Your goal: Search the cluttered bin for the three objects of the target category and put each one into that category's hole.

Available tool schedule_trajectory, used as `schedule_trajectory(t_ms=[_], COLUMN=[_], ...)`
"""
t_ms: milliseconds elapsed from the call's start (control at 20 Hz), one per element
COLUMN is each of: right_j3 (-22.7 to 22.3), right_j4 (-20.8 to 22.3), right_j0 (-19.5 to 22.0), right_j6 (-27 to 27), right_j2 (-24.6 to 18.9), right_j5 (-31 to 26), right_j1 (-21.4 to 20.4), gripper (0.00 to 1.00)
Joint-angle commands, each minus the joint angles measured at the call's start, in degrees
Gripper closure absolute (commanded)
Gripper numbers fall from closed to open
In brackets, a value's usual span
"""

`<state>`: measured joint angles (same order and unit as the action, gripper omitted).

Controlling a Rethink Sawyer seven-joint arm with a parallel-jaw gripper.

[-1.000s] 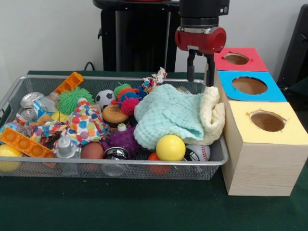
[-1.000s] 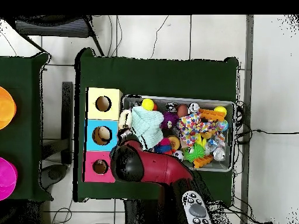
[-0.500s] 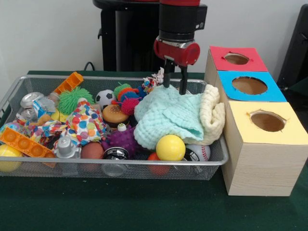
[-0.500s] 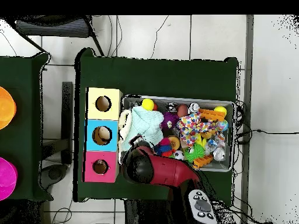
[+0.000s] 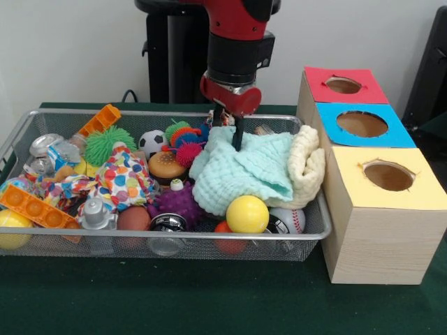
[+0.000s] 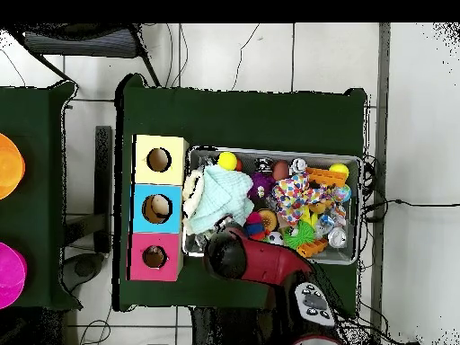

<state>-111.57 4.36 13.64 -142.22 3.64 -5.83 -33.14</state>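
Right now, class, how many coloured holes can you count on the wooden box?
3: the red-topped hole farthest back, the blue-topped hole in the middle, and the yellow-topped hole nearest the camera. None looks hidden.

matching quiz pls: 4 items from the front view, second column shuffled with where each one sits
1. yellow ball
2. orange block
3. red hole
4. hand

a. bin's far left corner
b. on the mint cloth
c. box top farthest from the camera
d. against the bin's near wall

Pairs: 1-d, 2-a, 3-c, 4-b
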Motion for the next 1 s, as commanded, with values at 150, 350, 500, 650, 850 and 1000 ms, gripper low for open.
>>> schedule_trajectory(t_ms=[150,350,500,650,850,1000], right_j3=[5.07,2.61,1.52,1.87,-1.68,-3.32], right_j4=[3.43,3.53,3.84,4.03,1.95,0.25], right_j0=[1.21,1.68,1.68,3.02,6.78,9.79], right_j6=[2.88,3.6,4.38,4.82,5.02,5.76], right_j2=[-0.7,-0.91,-0.11,-1.29,-6.64,-10.4], right_j5=[-8.6,-12.57,-16.2,-17.63,-19.23,-20.73], right_j1=[6.87,1.69,-2.43,-3.55,-10.01,-15.22], gripper=[0.0,0.0,0.0,0.0,0.0,0.0])
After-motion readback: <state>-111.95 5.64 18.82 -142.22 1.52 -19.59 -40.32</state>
